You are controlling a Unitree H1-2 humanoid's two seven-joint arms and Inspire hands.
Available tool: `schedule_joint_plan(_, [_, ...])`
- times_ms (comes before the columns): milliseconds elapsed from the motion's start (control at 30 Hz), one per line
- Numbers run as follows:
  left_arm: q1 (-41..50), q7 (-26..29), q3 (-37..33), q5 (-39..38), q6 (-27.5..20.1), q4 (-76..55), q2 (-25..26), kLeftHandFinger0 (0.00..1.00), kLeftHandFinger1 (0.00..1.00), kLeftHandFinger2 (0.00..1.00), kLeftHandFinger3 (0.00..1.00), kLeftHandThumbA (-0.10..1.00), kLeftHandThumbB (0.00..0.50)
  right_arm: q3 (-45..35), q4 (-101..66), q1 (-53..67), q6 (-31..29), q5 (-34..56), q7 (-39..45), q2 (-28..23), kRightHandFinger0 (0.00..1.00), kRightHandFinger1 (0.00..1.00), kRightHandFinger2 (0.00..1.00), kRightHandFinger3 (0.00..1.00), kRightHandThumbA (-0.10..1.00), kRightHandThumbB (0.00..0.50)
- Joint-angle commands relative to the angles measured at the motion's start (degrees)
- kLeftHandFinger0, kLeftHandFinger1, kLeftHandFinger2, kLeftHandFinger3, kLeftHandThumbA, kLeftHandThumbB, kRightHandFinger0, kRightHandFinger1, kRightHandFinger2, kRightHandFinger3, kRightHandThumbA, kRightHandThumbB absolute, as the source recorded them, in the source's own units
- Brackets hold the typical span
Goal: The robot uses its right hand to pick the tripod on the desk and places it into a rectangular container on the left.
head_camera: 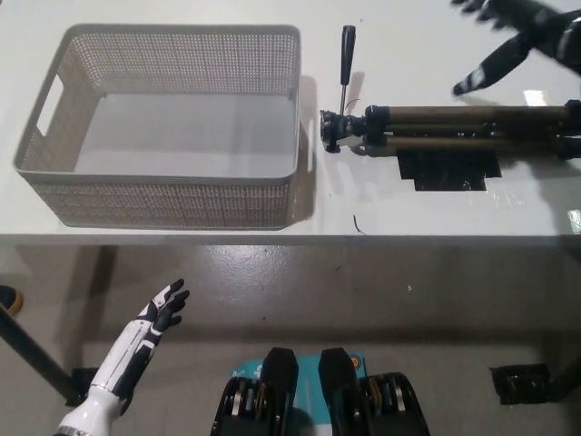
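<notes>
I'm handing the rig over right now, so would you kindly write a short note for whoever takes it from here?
Right hand: open, fingers spread, above the desk's far right, just beyond the tripod; holds nothing.
Left hand: open, resting below the desk's front edge at lower left.
Tripod: folded, lying flat across the right of the desk, head toward the container, its pan handle pointing away from the robot.
Container: on the left of the desk, nothing in it.
Done: nothing picked yet.
Left: grasp the tripod, carry it left, set it in the container.
</notes>
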Motion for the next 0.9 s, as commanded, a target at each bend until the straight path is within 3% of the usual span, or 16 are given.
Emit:
schedule_joint_plan(0, [-0.25, -0.81, -0.36, 1.10, -4.52, 0.87, 1.28, 1.00, 1.00, 1.00, 1.00, 1.00, 0.500, -2.06, 13.47, -9.25, -6.00, 4.82, 0.98, 2.41, 1.00, 1.00, 1.00, 1.00, 0.90, 0.480])
schedule_joint_plan(33, [-0.33, -0.92, -0.43, 1.10, -4.60, 1.01, 1.34, 1.00, 1.00, 1.00, 1.00, 1.00, 0.500, -2.81, 15.25, -9.41, -7.57, 5.67, 0.67, 2.78, 1.00, 1.00, 1.00, 1.00, 0.88, 0.466])
schedule_joint_plan(67, [-0.39, -1.04, -0.55, 1.20, -4.57, 1.06, 1.43, 1.00, 1.00, 1.00, 1.00, 1.00, 0.500, -3.14, 17.40, -9.71, -9.20, 6.07, 0.35, 3.12, 1.00, 1.00, 1.00, 1.00, 0.90, 0.486])
schedule_joint_plan(133, [-0.37, -1.08, -0.76, 1.77, -4.03, 0.70, 1.65, 1.00, 1.00, 1.00, 1.00, 1.00, 0.500, -2.87, 22.55, -10.73, -12.76, 6.00, 1.27, 3.90, 1.00, 1.00, 1.00, 1.00, 0.98, 0.495])
schedule_joint_plan(167, [-0.47, -0.91, -0.72, 2.02, -4.58, 0.89, 1.65, 1.00, 1.00, 1.00, 1.00, 1.00, 0.500, -2.62, 24.55, -10.92, -15.59, 6.12, 1.83, 4.36, 1.00, 1.00, 1.00, 1.00, 1.00, 0.465])
schedule_joint_plan(200, [-0.53, -1.00, -0.60, 1.74, -4.77, 1.17, 1.59, 1.00, 1.00, 1.00, 1.00, 1.00, 0.500, -2.75, 25.84, -10.97, -15.78, 6.17, 0.76, 4.99, 1.00, 1.00, 1.00, 1.00, 1.00, 0.465])
schedule_joint_plan(233, [-0.20, -0.88, -0.57, 2.19, -5.39, 1.20, 1.82, 1.00, 1.00, 1.00, 1.00, 1.00, 0.500, -1.87, 26.90, -10.80, -15.05, 5.20, -0.23, 5.99, 1.00, 1.00, 1.00, 1.00, 1.00, 0.440])
schedule_joint_plan(267, [-0.07, -0.98, -0.52, 2.10, -5.55, 1.23, 1.88, 1.00, 1.00, 1.00, 1.00, 1.00, 0.500, -1.94, 27.98, -10.60, -16.95, 5.57, 0.54, 6.34, 1.00, 1.00, 1.00, 1.00, 0.98, 0.363])
schedule_joint_plan(300, [0.17, -1.13, -0.45, 1.79, -5.60, 1.21, 1.80, 1.00, 1.00, 1.00, 1.00, 1.00, 0.500, -1.94, 29.57, -9.86, -19.34, 5.66, -0.42, 7.01, 1.00, 1.00, 1.00, 1.00, 0.91, 0.341])
schedule_joint_plan(367, [0.94, -1.07, -0.48, 2.05, -6.13, 0.90, 1.73, 1.00, 1.00, 1.00, 1.00, 1.00, 0.500, 0.62, 31.96, -8.83, -17.34, 2.71, -4.38, 8.36, 1.00, 1.00, 1.00, 1.00, 0.93, 0.469])
schedule_joint_plan(400, [1.32, -1.03, -0.51, 2.30, -6.26, 0.64, 1.77, 1.00, 1.00, 1.00, 1.00, 1.00, 0.500, 1.01, 32.66, -8.55, -16.40, 2.43, -5.61, 8.74, 1.00, 1.00, 1.00, 1.00, 0.93, 0.483])
schedule_joint_plan(433, [1.48, -1.21, -0.53, 2.25, -6.24, 0.32, 1.88, 1.00, 1.00, 1.00, 1.00, 1.00, 0.500, 2.85, 33.63, -7.48, -18.09, 0.96, -6.05, 9.12, 1.00, 1.00, 1.00, 1.00, 0.99, 0.477])
schedule_joint_plan(600, [1.67, -0.97, -0.57, 3.00, -7.90, 0.08, 1.86, 1.00, 1.00, 1.00, 1.00, 1.00, 0.500, 12.43, 36.46, -3.43, -15.42, -5.79, -12.41, 10.99, 1.00, 1.00, 1.00, 1.00, 1.00, 0.499])
schedule_joint_plan(700, [1.11, -1.12, -0.54, 2.73, -8.41, 0.35, 1.69, 1.00, 1.00, 1.00, 1.00, 1.00, 0.500, 15.06, 37.28, -1.11, -11.17, -6.33, -16.28, 11.70, 1.00, 1.00, 1.00, 1.00, 0.82, 0.500])
schedule_joint_plan(767, [0.97, -1.12, -0.50, 2.90, -8.20, 0.13, 1.76, 1.00, 1.00, 1.00, 1.00, 1.00, 0.500, 17.34, 37.55, -0.25, -10.00, -7.84, -18.91, 11.99, 1.00, 1.00, 1.00, 1.00, 0.77, 0.500])
schedule_joint_plan(867, [0.23, -1.43, -0.42, 2.60, -8.29, 0.04, 1.90, 1.00, 1.00, 1.00, 1.00, 1.00, 0.500, 26.63, 37.49, 0.93, -8.54, -15.72, -24.43, 12.43, 1.00, 1.00, 1.00, 1.00, 0.80, 0.500])
